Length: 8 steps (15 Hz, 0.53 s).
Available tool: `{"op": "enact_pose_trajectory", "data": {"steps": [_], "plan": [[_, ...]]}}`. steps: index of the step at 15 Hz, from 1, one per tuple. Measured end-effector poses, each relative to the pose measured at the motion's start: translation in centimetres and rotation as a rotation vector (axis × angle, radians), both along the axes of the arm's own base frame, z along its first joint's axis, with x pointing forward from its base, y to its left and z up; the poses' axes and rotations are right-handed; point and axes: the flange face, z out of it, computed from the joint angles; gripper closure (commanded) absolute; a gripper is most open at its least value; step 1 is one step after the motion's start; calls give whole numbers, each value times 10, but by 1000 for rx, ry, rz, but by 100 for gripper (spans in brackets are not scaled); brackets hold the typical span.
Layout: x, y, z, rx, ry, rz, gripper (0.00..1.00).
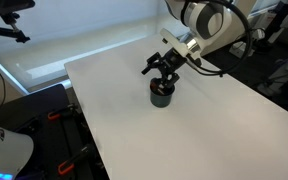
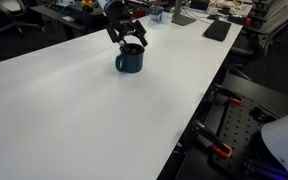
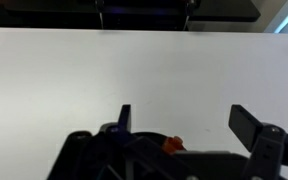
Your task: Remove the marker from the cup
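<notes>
Marker (image 3: 171, 144): only an orange tip shows, between gripper (image 3: 184, 112) fingers (image 3: 125, 118). Jaws spread wide, gripping nothing. Cup (image 1: 163, 96) sits directly under gripper in both exterior views, on table (image 1: 214, 130); marker barely visible there.

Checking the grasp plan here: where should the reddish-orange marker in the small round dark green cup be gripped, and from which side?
Its top end, probably, from straight above: only a tip of the reddish-orange marker shows, and the small round dark green cup walls off its sides. The open hand hangs overhead.
</notes>
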Motion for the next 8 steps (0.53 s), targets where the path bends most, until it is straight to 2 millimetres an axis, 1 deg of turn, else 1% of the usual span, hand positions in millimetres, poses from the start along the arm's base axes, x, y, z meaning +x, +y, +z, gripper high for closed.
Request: {"op": "enact_pose_trajectory", "data": {"steps": [3, 8], "plan": [[0, -5, -8, 1, 7, -8, 0], [1, -6, -8, 0, 5, -10, 0]]}}
